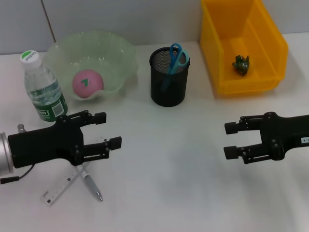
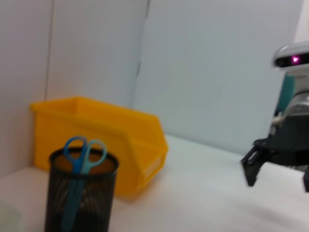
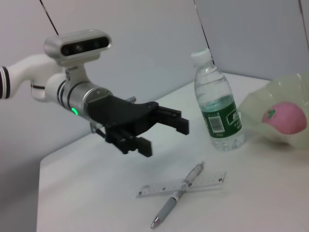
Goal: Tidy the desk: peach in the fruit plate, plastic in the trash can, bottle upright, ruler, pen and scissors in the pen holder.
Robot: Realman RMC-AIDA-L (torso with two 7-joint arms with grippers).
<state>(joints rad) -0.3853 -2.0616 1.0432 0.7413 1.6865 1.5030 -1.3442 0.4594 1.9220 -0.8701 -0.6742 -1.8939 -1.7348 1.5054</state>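
The ruler [image 1: 62,186] and the pen [image 1: 90,183] lie crossed on the desk [image 1: 169,183], near the upright bottle [image 1: 42,88] on its robot-ward side, the pen on top. The left gripper [image 1: 102,132] hovers over them, fingers apart, empty; the right gripper [image 1: 231,140] hangs well off, also spread. Both pieces look light and stiff — the pen's round barrel should pinch easily mid-length, the flat ruler likely resists lifting. The desk edge runs close beyond the ruler; toward the pen holder [image 1: 168,77] there is open room.
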